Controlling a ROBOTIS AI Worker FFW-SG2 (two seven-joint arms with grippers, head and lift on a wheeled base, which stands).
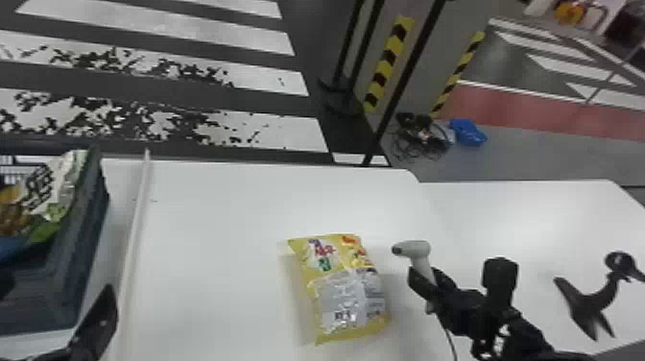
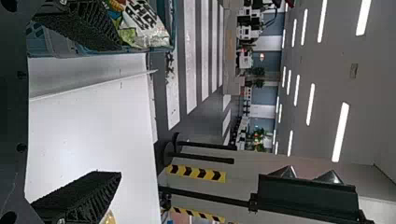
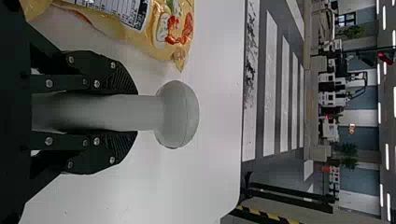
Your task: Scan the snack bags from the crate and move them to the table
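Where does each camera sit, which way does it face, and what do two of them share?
Head view: on the head, forward and down over the table; left arm and right arm show partly.
Left wrist view: on that wrist, out past the open left tool to the striped floor.
Right wrist view: on that wrist, along the right tool gripping the scanner.
Shared: head and left wrist views both show the crate.

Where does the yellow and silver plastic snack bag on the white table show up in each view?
Head view: the bag lies low, near the middle, between the blue-gray plastic crate and the gray pistol-shaped scanner.
Left wrist view: probably the yellow sliver by the left tool's finger farther from the crate.
Right wrist view: beside the scanner, partly cut off.
Shared landmark: the white table.
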